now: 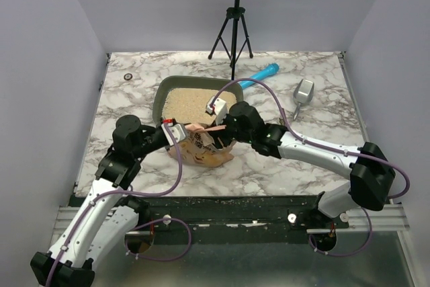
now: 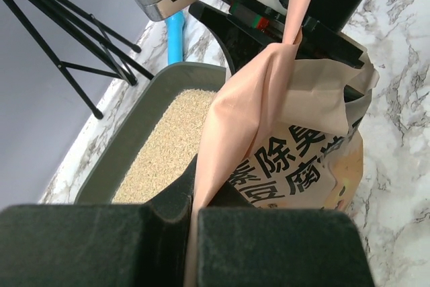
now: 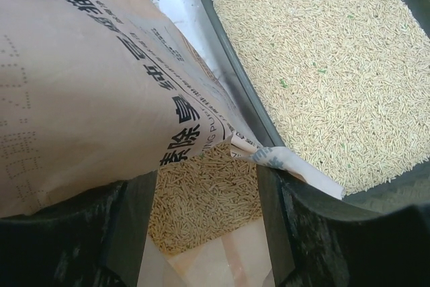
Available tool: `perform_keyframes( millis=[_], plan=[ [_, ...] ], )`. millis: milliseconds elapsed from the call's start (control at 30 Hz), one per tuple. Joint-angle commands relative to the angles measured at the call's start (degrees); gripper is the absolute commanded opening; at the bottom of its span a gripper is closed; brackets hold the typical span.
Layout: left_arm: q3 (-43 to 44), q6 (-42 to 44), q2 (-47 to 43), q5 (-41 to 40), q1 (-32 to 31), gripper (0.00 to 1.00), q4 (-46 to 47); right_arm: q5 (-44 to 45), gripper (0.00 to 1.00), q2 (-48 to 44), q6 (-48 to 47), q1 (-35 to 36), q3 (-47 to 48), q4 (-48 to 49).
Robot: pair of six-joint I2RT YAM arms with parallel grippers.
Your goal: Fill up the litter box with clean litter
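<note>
From above, the litter box (image 1: 160, 99) sits mid-table, its floor covered with clean litter (image 1: 191, 102). The printed bag (image 1: 205, 151) stands right against the box's near rim, between the two arms. The left gripper (image 1: 176, 131) is at the bag's left side and the right gripper (image 1: 222, 124) is over its top. A metal scoop (image 1: 304, 91) lies well apart to the right.

In the left wrist's view, the left fingers are clamped tight on a thin fold of the bag's film. That single pinch looks like the only support for the bag's top. If the slick film slides out, I'd expect the bag to slump and spill onto the marble.

In the right wrist's view, the right fingers stand wide apart and grip nothing. They straddle the bag's open mouth, where more granules show inside. A torn flap drapes over the box's rim. I can't tell whether either finger touches the film. The mouth sits partly short of the rim, so a careless tip could send litter down the gap between bag and box.
</note>
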Motion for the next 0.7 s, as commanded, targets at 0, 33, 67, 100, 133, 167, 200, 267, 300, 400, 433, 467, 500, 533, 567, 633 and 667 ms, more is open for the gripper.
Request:
perform_keyframes(
  millis=[0, 33, 67, 100, 133, 167, 200, 267, 300, 400, 433, 467, 500, 533, 567, 633, 667],
  plan=[
    [1.97, 1.53, -3.19, 2.13, 2.16, 0.0, 12.95, 5.02, 0.7, -1.78, 1.55, 0.58, -1.54, -1.72],
    [-0.31, -0.58, -3.89, 1.95, 2.16, 0.0, 14.79, 5.01, 0.7, -1.61, 1.73, 0.58, -1.72, -1.71],
    [-2.33, -3.3, -4.85, 1.95, 2.16, 0.0, 16.99, 5.1, 0.7, -1.34, 1.73, 0.58, -1.63, -1.71],
    [-4.35, -7.07, -5.82, 1.17, 2.16, 0.0, 18.66, 5.1, 0.7, -1.17, 1.47, 0.58, -1.72, -1.71],
    [-6.55, -10.32, -6.87, 0.47, 2.16, 0.01, 20.07, 5.1, 0.69, -1.08, 1.38, 0.67, -1.37, -1.89],
    [-8.57, -12.79, -8.19, -0.32, 2.16, 0.03, 20.95, 6.84, 0.69, -0.9, 1.55, 0.58, -1.11, -2.24],
    [-11.03, -15.69, -9.42, -0.94, 2.16, 0.05, 22.36, 7.12, 0.69, -0.99, 1.73, 0.58, -0.67, -2.85],
    [-14.12, -16.95, -12.14, -0.95, 2.16, 0.13, 22.2, 6.16, 0.69, -0.99, 1.64, 0.58, 0.47, -3.82],
    [-15.26, -17.21, -13.2, -1.3, 2.07, 0.17, 21.5, 5.72, 0.69, -0.9, 1.73, 0.58, 1.44, -4.69],
    [-17.2, -17.83, -16.19, -4.89, 1.19, 0.25, 21.58, 2.82, 0.69, -0.64, 2.6, 0.58, 5.65, -8.56],
    [-17.47, -17.83, -16.72, -5.51, 0.93, 0.28, 21.14, 2.03, 0.69, -1.07, 2.78, 0.58, 6.97, -9.87],
    [-17.38, -17.74, -16.9, -6.21, 0.75, 0.33, 20.88, 1.59, 0.69, -1.69, 2.96, 0.58, 7.94, -11.11],
    [-17.47, -17.74, -16.99, -6.57, 0.58, 0.36, 20.7, 1.76, 0.69, -2.47, 2.96, 0.58, 8.82, -11.99],
    [-17.56, -17.65, -17.08, -6.57, 0.31, 0.37, 20.79, 2.63, 0.69, -3.44, 2.96, 0.58, 9.52, -12.95],
    [-17.82, -17.65, -17.08, -6.83, -0.04, 0.37, 21.14, 3.51, 0.69, -4.58, 2.7, 0.58, 10.05, -14.18],
    [-18.43, -18.7, -16.99, -7.19, -0.39, 0.39, 22.54, 5.01, 0.69, -6.69, 2.08, 0.58, 11.11, -16.47],
    [-18.7, -19.23, -16.82, -7.01, -0.48, 0.4, 23.33, 7.89, 0.71, -7.66, 1.82, 0.58, 11.55, -17.78]
  ],
)
